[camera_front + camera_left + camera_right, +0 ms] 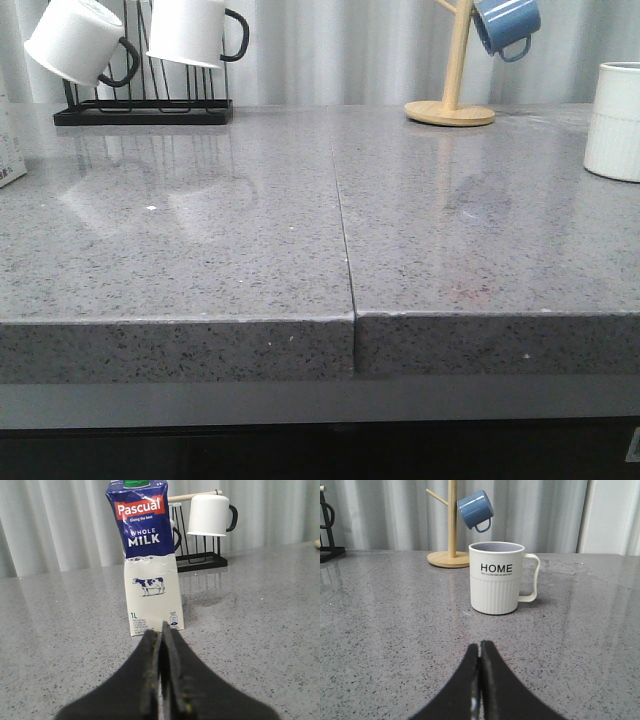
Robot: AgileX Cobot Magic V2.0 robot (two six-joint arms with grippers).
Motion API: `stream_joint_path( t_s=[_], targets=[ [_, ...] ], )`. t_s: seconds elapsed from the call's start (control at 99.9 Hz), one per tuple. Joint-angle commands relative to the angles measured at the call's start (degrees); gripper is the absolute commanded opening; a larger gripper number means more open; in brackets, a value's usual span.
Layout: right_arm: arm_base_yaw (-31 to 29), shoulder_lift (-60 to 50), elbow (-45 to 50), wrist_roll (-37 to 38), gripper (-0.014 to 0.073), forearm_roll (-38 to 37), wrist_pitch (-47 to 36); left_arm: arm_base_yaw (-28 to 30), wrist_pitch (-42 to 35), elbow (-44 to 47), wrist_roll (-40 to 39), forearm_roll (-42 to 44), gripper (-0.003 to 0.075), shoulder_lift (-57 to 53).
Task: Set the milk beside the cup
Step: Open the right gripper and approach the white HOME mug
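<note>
Nothing is done yet: the milk (150, 560) stands untouched at the worktop's (250, 240) far left, well apart from the cup (496, 578) at far right, with the left gripper (161, 640) and right gripper (480, 652) both closed and empty.

The front view looks low and forward across the grey counter (200, 250), close to its near edge. The left wrist view sits low over the counter and faces the milk carton (148, 560) up close. The right wrist view sits low too and faces the HOME mug (496, 577). Front and right wrist views share the wooden mug tree (452, 60) and blue mug (506, 25).
</note>
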Motion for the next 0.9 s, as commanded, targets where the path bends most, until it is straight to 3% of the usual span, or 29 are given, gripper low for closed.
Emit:
stream_joint_path(
  t_s=[0.0,0.36,0.581,0.891],
  targets=[
    [-0.5,-1.1,-1.2,-0.4,-0.012,-0.2,-4.8,-0.2,-4.6,3.0,-0.4,-0.1,-0.0021,-1.9],
    [-0.5,-1.1,-4.1,-0.4,-0.012,-0.1,-5.0,-0.2,-4.6,3.0,-0.4,-0.1,-0.0021,-1.9],
    [-0.5,3.4,-12.1,-0.4,-0.012,0.5,3.9,-0.2,-4.6,3.0,-0.4,-0.1,-0.0021,-1.9],
    [-0.5,20.9,-24.8,-0.4,-0.012,0.5,14.3,-0.2,-4.6,3.0,-0.4,-0.1,-0.0021,-1.9]
  ],
)
